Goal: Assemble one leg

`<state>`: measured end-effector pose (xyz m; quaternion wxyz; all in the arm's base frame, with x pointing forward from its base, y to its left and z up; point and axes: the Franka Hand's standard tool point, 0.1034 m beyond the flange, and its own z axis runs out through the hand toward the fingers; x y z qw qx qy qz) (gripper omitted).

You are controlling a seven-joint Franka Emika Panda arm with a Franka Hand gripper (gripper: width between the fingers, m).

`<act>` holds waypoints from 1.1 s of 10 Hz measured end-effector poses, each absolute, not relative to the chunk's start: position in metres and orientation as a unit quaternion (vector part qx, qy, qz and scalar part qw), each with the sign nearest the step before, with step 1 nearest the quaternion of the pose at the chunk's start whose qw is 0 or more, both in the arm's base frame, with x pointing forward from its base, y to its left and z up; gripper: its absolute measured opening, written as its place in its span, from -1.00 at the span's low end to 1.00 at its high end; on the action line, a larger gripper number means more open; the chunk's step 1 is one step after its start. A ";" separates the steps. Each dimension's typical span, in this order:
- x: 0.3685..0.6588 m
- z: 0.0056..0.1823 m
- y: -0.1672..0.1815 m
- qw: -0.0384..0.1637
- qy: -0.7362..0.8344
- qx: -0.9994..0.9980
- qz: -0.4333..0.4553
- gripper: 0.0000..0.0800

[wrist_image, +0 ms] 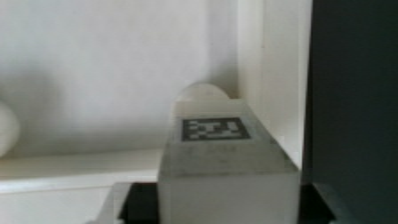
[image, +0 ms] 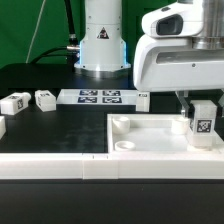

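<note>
A small white leg (image: 203,122) with a black-and-white tag on its face stands upright over the right corner of the large white panel (image: 150,135) in the exterior view. My gripper (image: 201,104) is shut on this leg from above. In the wrist view the leg (wrist_image: 222,150) fills the middle, its tag facing the camera, with its far end at the panel's corner against the raised rim (wrist_image: 267,60). Dark fingers (wrist_image: 139,200) flank the leg on both sides. Whether the leg's end touches the panel I cannot tell.
Two more white legs (image: 17,101) (image: 45,98) lie on the black table at the exterior view's left, another at the far left edge (image: 2,127). The marker board (image: 103,97) lies in front of the arm's base (image: 103,45). A white rail (image: 60,165) runs along the front.
</note>
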<state>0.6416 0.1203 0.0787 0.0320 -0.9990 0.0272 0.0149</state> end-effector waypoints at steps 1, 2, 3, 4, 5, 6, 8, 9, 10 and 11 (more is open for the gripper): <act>0.642 0.079 0.120 0.033 0.064 -0.997 0.016 -0.26; 0.641 0.079 0.120 0.033 0.151 -0.988 0.019 -0.26; 0.641 0.078 0.119 0.034 0.215 -0.976 0.020 -0.26; 0.640 0.076 0.119 0.037 0.279 -0.959 0.022 -0.26; 0.640 0.076 0.119 0.038 0.357 -0.933 0.023 -0.26; 0.639 0.076 0.119 0.043 0.434 -0.900 0.022 -0.26; 0.637 0.076 0.124 0.045 0.568 -0.821 0.027 -0.26; 0.637 0.076 0.124 0.047 0.603 -0.796 0.031 -0.26; 0.637 0.076 0.125 0.049 0.619 -0.783 0.034 -0.26; 0.637 0.076 0.125 0.049 0.619 -0.783 0.035 -0.26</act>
